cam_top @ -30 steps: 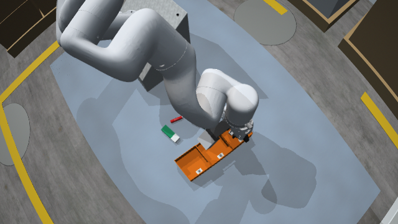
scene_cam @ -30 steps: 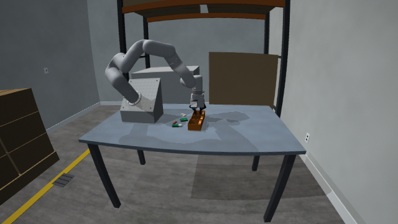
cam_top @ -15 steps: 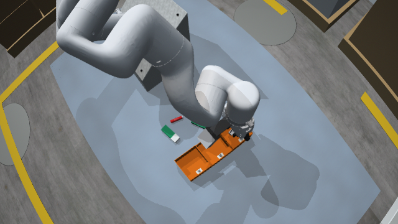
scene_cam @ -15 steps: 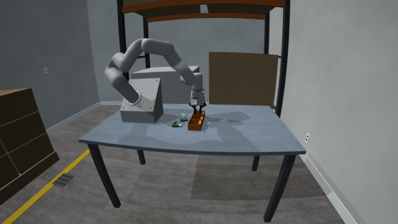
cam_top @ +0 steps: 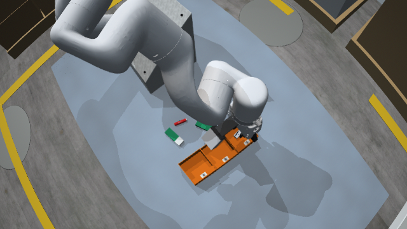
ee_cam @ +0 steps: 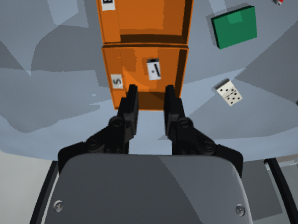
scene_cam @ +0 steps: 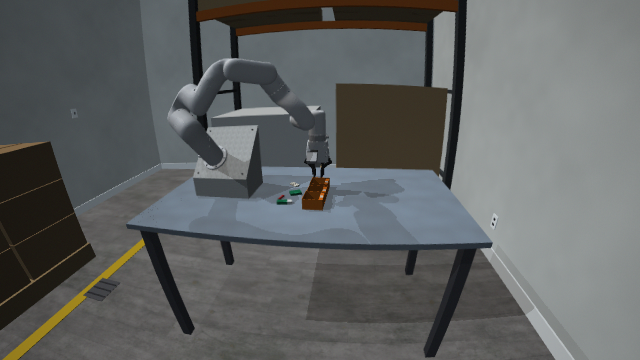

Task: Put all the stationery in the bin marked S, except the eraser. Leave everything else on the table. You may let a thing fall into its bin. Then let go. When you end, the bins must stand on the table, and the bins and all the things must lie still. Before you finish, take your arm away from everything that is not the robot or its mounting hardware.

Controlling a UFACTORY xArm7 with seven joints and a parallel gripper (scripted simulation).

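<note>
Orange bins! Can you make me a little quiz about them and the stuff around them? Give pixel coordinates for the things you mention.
1. Pick one: the small white thing with the black stripe (cam_top: 237, 134) (ee_cam: 153, 70) lies in the bin marked: A) S, B) B.
2. True or false: the domino (scene_cam: 294, 184) (ee_cam: 230, 95) lies inside an orange bin (cam_top: 194, 163) (scene_cam: 312, 204) (ee_cam: 145, 22).
3. Fill in: the block (cam_top: 202, 126) (scene_cam: 295, 192) (ee_cam: 237, 27) nearest the domino is coloured ____.

Key: 1 A; 2 false; 3 green.
</note>
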